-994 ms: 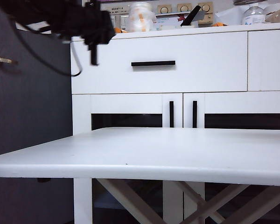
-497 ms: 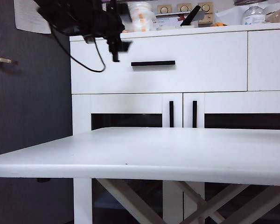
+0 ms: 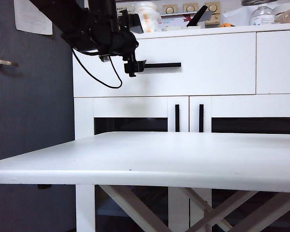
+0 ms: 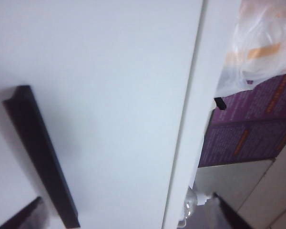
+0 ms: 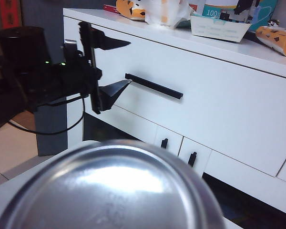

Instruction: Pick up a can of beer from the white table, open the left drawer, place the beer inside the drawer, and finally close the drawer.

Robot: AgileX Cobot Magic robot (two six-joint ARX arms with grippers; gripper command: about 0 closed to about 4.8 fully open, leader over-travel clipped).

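Fingers (image 5: pixel 115 44) of the left gripper (image 5: pixel 112 67) stand wide apart, one above the other, right at the left end of the black bar handle (image 5: pixel 155 86) of the left drawer (image 5: pixel 219 95), with nothing between them. From the right wrist view the lower fingertip sits just beside the handle's end; whether it touches cannot be told. In the exterior view the same gripper (image 3: pixel 133 65) hangs in front of the drawer front (image 3: pixel 208 63), its tip overlapping the handle's left end (image 3: pixel 159 65), and a black cable (image 3: pixel 94 72) loops down beneath the arm. The left wrist view looks close along the drawer front (image 4: pixel 109 95), with the handle (image 4: pixel 43 152) running slantwise and two dark fingertips (image 4: pixel 24 217) at the picture's edge.

A round silver metal surface (image 5: pixel 109 186), seemingly the can of beer seen end-on, fills the foreground of the right wrist view, held up close under that camera. The right gripper's fingers are hidden behind it, so whether they grip it cannot be told.

The drawer is shut, flush with the cabinet face. Below it are two doors with vertical black handles (image 3: pixel 177 118). On the cabinet top sit a plastic-wrapped jar (image 3: pixel 147 17), boxes and other clutter. The white bench (image 3: pixel 159 159) in front shows a bare top in the exterior view.
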